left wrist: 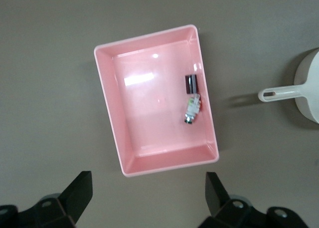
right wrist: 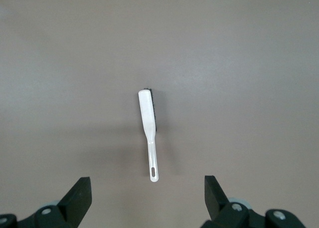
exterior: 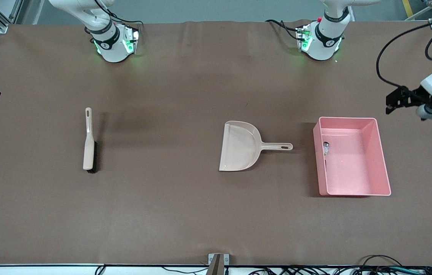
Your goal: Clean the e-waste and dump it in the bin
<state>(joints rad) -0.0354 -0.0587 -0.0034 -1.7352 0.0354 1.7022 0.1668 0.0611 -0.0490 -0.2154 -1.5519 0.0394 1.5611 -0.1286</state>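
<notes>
— Where are your claws?

— My left gripper (left wrist: 149, 193) hangs high over the table at the left arm's end, above the bin (exterior: 382, 160); its black fingers are spread wide and hold nothing. My right gripper (right wrist: 148, 195) hangs over the brush (right wrist: 148, 123), splayed just as wide and likewise empty.

— And the e-waste?

— Both scraps lie inside the pink tub, tight against the long wall at its nine o'clock as the front camera sees it, the wall facing the dustpan (exterior: 240, 146). The dark brown-maroon block (left wrist: 190, 83) is a small glossy rectangle; the whitish component (left wrist: 192, 108), flecked with green and dark bits, lies just beside it.

— What is the bin like?

— Smooth pink plastic, rectangular, low walls, rounded rim, a shiny floor catching the lights.

— And the tools?

— The dustpan is beige plastic, a flat scoop with a slim slotted handle pointing to three o'clock, toward the bin. The brush has a matching beige back, dark bristles along one edge, and a slotted handle pointing to twelve. Both rest on the matte brown table (exterior: 170, 214), well apart.
</notes>
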